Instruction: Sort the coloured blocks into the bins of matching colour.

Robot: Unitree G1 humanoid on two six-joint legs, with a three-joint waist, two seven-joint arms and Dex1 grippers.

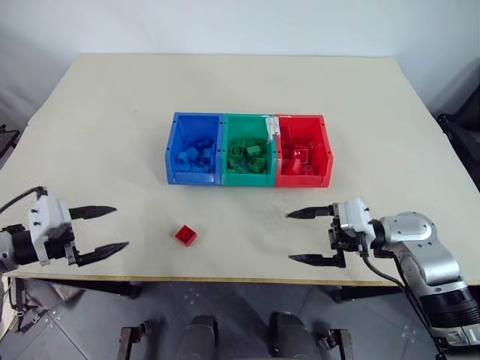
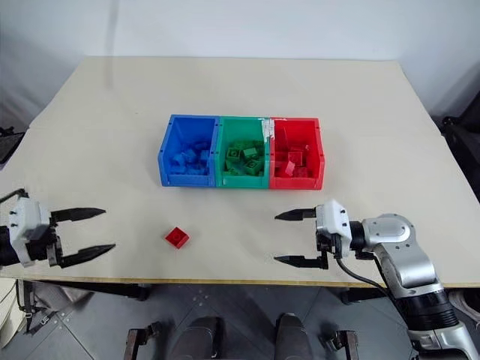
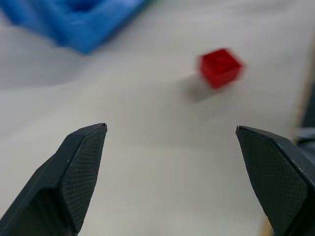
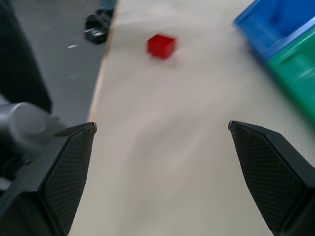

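A single red block (image 1: pixel 187 235) lies on the table near the front edge, left of centre; it also shows in the left wrist view (image 3: pixel 220 67) and the right wrist view (image 4: pixel 161 45). The three joined bins sit mid-table: blue bin (image 1: pixel 193 148), green bin (image 1: pixel 249 151) and red bin (image 1: pixel 303 151), each holding several blocks of its own colour. My left gripper (image 1: pixel 109 229) hovers open at the front left, pointing toward the red block, nothing between its fingers. My right gripper (image 1: pixel 300 236) stands open at the front right, pointing left, also empty.
The beige table (image 1: pixel 240 82) stretches wide behind the bins. Its front edge (image 1: pixel 240 280) runs just below both grippers. Dark floor lies beyond the edge.
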